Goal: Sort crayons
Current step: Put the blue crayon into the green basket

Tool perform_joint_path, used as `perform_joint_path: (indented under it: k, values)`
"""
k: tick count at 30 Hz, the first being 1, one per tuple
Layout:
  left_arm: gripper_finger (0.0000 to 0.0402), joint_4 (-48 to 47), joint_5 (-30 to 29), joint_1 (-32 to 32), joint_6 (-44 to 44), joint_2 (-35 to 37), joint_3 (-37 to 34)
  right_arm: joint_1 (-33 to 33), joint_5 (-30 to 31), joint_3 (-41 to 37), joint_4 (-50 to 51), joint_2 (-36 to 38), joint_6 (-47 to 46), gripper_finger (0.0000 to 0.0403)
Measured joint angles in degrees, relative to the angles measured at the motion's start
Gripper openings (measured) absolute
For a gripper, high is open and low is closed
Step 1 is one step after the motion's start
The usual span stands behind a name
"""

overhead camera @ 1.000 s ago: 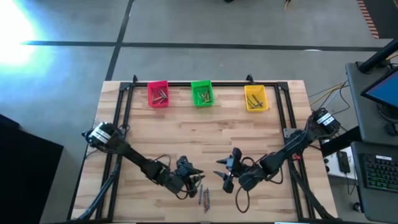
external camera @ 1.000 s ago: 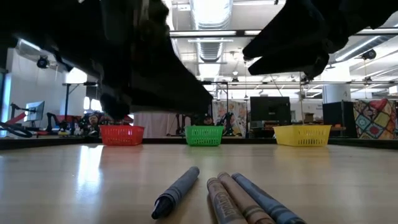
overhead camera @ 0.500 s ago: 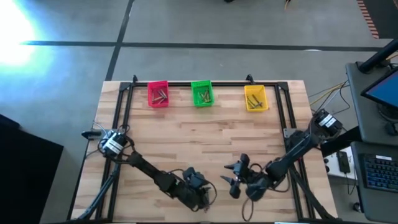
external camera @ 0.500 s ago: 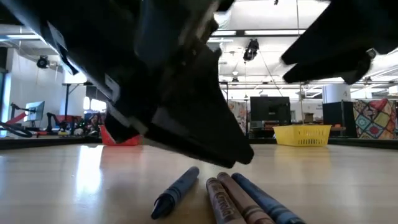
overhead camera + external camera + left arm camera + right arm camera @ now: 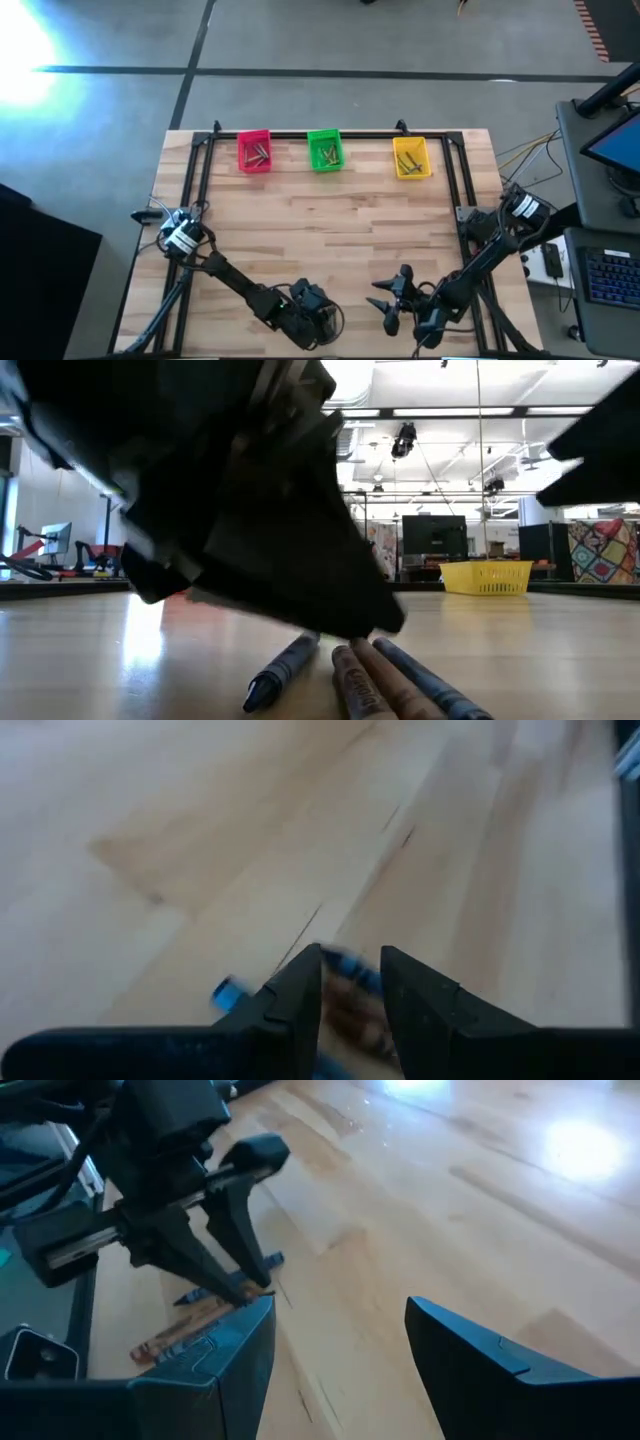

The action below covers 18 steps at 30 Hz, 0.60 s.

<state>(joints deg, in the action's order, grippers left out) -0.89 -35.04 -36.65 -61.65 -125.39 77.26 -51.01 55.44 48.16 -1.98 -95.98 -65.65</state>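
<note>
High view: pink bin (image 5: 254, 152), green bin (image 5: 325, 150), yellow bin (image 5: 410, 158) at far table (image 5: 300, 215) edge, each already holding crayons. Left pincer (image 5: 322, 322) low at near edge, over leftover crayons, which it hides here. Right pincer (image 5: 385, 300) nearby, spread, empty.

Low view: four crayons (image 5: 350, 675) unsorted on table, dark arm just above.

Left wrist view: fingers (image 5: 300, 995) narrowly parted, straddling crayons; nothing pinched yet.

Right wrist view: left pincer tips at crayons (image 5: 205, 1315).

Judgement: most sorted; last few remain.
</note>
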Motion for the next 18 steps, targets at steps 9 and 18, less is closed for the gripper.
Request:
perform_joint_path:
  k: [9,18]
  values:
    - [0.0088,-17.07,-0.36,0.05,-1.39,0.11,6.59,-2.29,-0.42,0.63,-0.44,-3.60,-6.35,0.0214]
    - [0.0088,-21.59,-1.06,-0.17,-6.62,-0.32,7.40,-5.22,0.24,1.84,-0.35,-3.59,-6.16,0.0214]
